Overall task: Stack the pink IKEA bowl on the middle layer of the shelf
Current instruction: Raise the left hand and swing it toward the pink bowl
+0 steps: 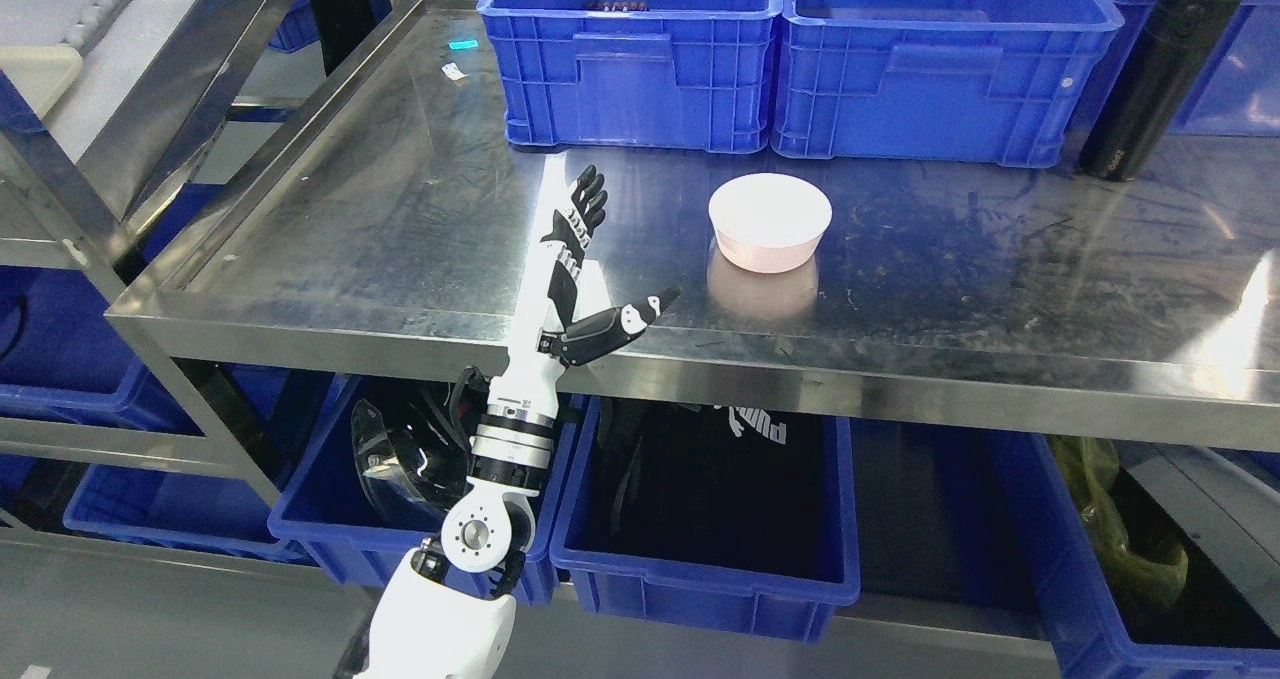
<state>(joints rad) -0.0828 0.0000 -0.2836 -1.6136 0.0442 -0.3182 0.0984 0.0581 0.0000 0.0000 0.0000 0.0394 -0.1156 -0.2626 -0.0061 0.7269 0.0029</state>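
1. A stainless steel shelf (400, 189) fills most of the frame; its surface is scuffed and shiny, throwing back glare at the right edge and a faint pink reflection just below the bowl.
2. Metal frame posts (60, 209) run along the left side of the frame, and a grey floor shows at the bottom left.
3. One pink bowl (770, 221) stands upright on the shelf surface, slightly right of the frame's centre, apart from everything else.
4. Two blue crates (780, 54) sit side by side and touching at the top of the frame, behind the bowl.
5. One black cylindrical bottle (1160, 74) stands tilted in the upper right, leaning toward another blue crate behind it.
6. Below the shelf, along the bottom of the frame, a row of further blue bins (700, 559) holds dark items: one with a black cloth carrying white lettering, one at the lower left with a dark helmet-like object (400, 454), and one at the lower right with a yellow-green bag (1120, 519).
7. One robot arm rises from the bottom left; the left hand (590, 279) lies over the shelf's front edge, fingers stretched straight toward the upper middle and thumb pointing right toward the bowl, spread wide and holding nothing.
8. The hand is well to the left of the bowl, not touching it.
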